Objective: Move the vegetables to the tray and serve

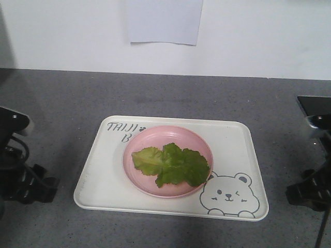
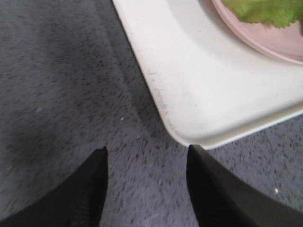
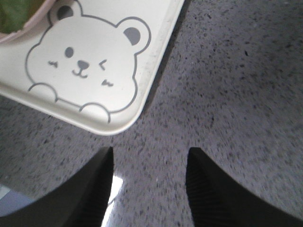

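The vegetables [image 1: 173,165] are green lettuce leaves lying in a round pink plate [image 1: 170,132]. That plate stands on the cream tray [image 1: 238,150] with the bear drawing [image 1: 227,195]. My left gripper [image 2: 147,150] is open over the counter, its right finger just short of the tray's [image 2: 203,94] near left corner. In the same view the plate [image 2: 265,40] and a leaf edge [image 2: 260,10] show at the top right. My right gripper [image 3: 150,150] is open and holds nothing. It hovers off the tray's [image 3: 161,19] near right corner, beside the bear [image 3: 85,61].
The tray rests on a grey speckled counter [image 1: 155,93] that runs back to a white wall with a paper sheet [image 1: 164,20]. The left arm [image 1: 26,183] and right arm [image 1: 310,194] flank the tray at the frame edges.
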